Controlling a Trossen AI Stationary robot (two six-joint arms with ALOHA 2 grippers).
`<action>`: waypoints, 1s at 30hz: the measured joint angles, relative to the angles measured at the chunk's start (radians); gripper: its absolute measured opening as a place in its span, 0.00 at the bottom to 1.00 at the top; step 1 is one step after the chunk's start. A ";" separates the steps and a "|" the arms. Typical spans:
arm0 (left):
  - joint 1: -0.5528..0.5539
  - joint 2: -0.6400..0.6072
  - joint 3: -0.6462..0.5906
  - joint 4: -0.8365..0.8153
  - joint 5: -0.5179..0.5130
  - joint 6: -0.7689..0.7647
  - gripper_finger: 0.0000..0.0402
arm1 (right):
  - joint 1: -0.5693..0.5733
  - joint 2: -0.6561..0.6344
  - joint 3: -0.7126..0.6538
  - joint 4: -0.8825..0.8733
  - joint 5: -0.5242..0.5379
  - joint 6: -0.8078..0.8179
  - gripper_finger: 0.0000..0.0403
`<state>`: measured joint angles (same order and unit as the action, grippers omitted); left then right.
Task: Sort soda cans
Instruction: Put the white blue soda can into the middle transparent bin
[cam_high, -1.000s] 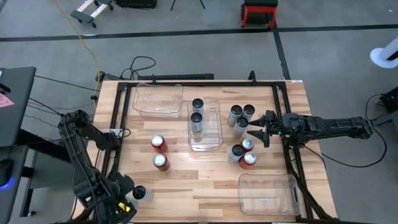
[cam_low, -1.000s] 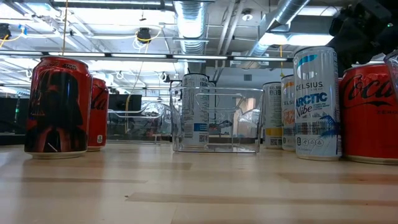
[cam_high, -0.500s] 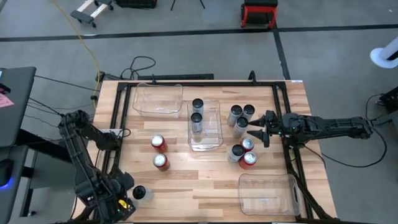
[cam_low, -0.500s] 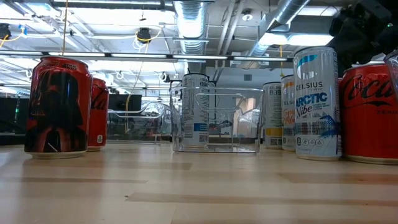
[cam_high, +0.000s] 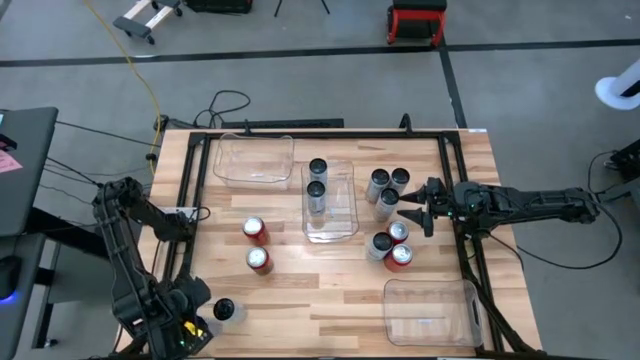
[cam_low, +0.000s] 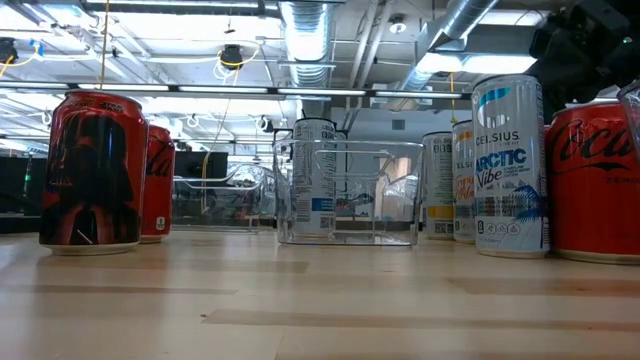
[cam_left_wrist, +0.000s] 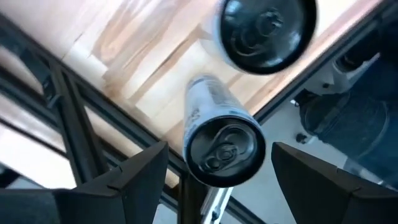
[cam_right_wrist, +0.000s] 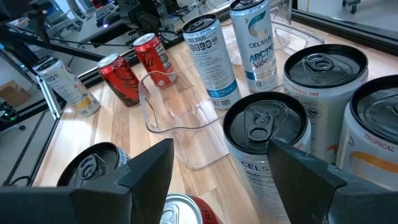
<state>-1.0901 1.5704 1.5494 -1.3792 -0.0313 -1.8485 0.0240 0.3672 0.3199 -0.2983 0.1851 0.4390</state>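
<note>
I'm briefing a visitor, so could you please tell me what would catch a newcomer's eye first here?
Probably the clear bin mid-table with two cans standing inside. Right of it, a cluster of cans sits before the right gripper, jaws open. Two red cans stand left of the bin.

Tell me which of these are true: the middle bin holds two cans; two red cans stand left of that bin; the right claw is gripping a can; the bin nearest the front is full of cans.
1. The middle bin holds two cans. True.
2. Two red cans stand left of that bin. True.
3. The right claw grips a can. False: it is open beside the cans, holding nothing.
4. The front bin is full. False: it holds no cans.
</note>
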 joint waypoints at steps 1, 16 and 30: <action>0.000 0.000 0.000 0.000 -0.006 0.023 0.70 | 0.000 0.000 0.000 0.000 0.000 -0.008 0.70; 0.037 0.000 0.000 0.002 -0.018 -0.047 0.82 | 0.001 0.011 0.000 -0.005 0.000 -0.012 0.70; 0.028 0.022 0.000 -0.001 0.031 -0.094 0.99 | 0.001 0.134 0.000 0.022 0.000 -0.001 0.70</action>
<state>-1.0623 1.5921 1.5494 -1.3802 -0.0006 -1.9423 0.0254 0.5007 0.3199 -0.2766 0.1848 0.4378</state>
